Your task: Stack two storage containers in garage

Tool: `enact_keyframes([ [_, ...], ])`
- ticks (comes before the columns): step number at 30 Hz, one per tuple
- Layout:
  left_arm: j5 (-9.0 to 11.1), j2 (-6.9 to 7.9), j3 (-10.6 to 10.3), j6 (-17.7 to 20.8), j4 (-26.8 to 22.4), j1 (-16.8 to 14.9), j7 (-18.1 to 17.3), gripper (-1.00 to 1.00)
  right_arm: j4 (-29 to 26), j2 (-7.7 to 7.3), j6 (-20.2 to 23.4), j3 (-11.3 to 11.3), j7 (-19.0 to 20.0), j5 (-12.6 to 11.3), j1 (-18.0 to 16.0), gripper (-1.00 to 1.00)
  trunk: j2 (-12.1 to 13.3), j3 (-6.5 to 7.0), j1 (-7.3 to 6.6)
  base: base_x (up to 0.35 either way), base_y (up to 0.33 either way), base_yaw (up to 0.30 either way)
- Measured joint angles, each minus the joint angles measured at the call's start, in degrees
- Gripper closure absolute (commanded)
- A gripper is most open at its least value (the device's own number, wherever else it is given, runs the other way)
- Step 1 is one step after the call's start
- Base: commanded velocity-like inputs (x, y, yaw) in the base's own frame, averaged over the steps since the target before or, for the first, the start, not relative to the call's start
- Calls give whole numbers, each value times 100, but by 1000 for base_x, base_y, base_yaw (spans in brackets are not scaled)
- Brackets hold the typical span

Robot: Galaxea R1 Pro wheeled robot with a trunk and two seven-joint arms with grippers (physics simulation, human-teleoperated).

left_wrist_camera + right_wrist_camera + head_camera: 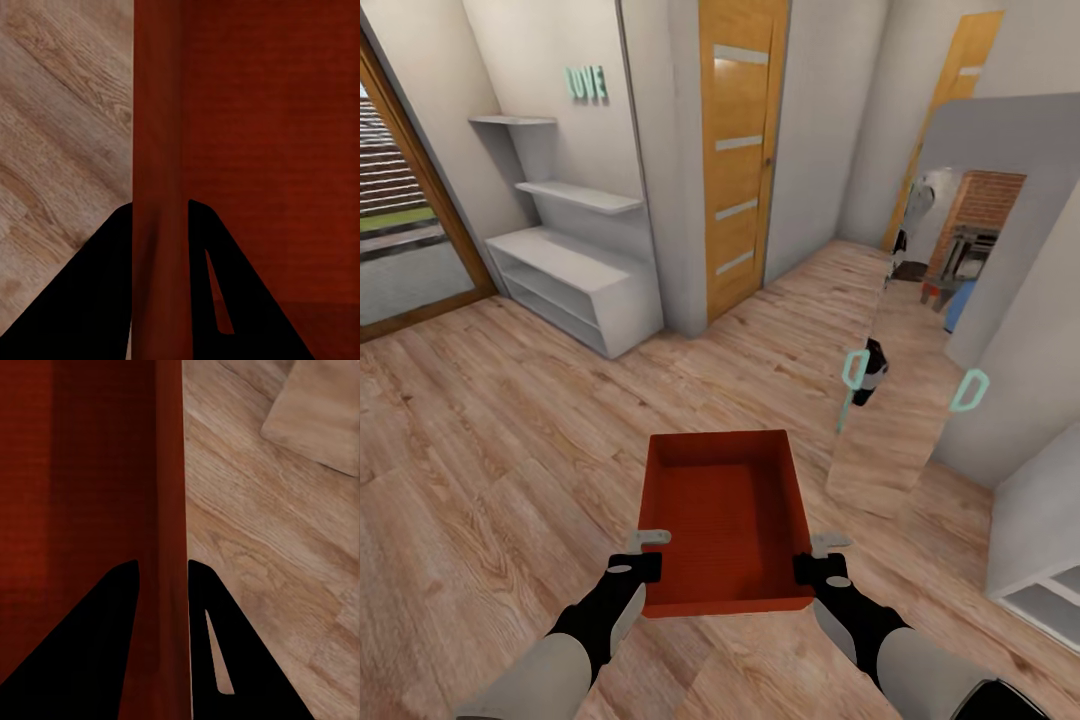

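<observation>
Home interior – living room or hallway area. Light wood-plank floor (pixel 510 420), white walls. White built-in shelving unit (pixel 575 270) against the far wall, with teal "LOVE" letters (pixel 587 83) mounted above it. Oak door (pixel 740 150) with four frosted strips, a second similar door (pixel 960 90) further right. Big glazed door with wood frame (pixel 410 220) at far left, with grass and a slatted fence outside. Tall mirror panel (pixel 920 330) on the right – reflects a brick fireplace. Domestic fittings throughout.
</observation>
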Motion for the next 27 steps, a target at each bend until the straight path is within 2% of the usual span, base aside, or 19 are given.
enact_keyframes([
  [27, 0, 0, 2, 0, 5, 0, -1, 100, 0, 0, 5, -1, 0, 2, 0, 100, 0, 27, 0, 321, 0, 0],
])
